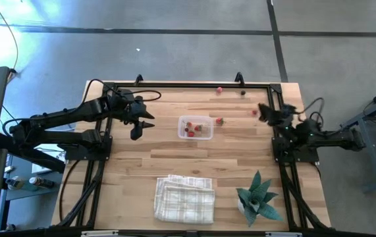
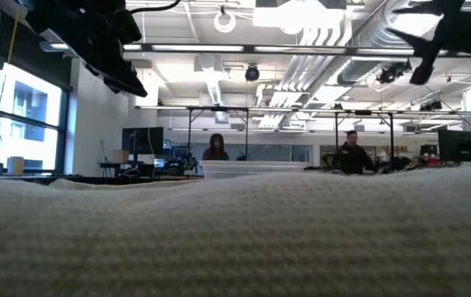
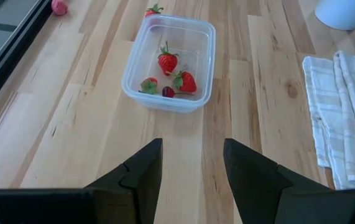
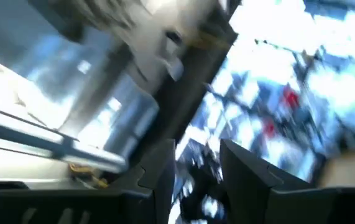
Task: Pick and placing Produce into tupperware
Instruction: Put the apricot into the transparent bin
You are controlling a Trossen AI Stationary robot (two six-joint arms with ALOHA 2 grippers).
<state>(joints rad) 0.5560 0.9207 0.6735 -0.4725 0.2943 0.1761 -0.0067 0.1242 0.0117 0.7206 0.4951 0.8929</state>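
Observation:
The tupperware (image 1: pixel 195 127) (image 3: pixel 170 62) is a small clear container standing on the wooden table, with three red pieces and one dark piece of produce (image 3: pixel 168 62) on its floor. More produce lies loose on the table: one red piece (image 1: pixel 219 121) beside the container, and others (image 1: pixel 219 89) (image 1: pixel 243 93) (image 1: pixel 255 112) toward the far right. My left gripper (image 1: pixel 141 128) (image 3: pixel 193 168) hangs open above the table, left of the container, and points at it. My right gripper (image 1: pixel 265 112) (image 4: pixel 197 168) is open at the table's right side, tipped upward, with nothing between its fingers.
A white checked folded cloth (image 1: pixel 184 197) (image 3: pixel 339 118) lies near the front edge and fills the low view's foreground (image 2: pixel 235 231). A potted plant (image 1: pixel 259 197) stands front right. A black frame (image 1: pixel 188 85) runs around the table. People sit at desks far behind.

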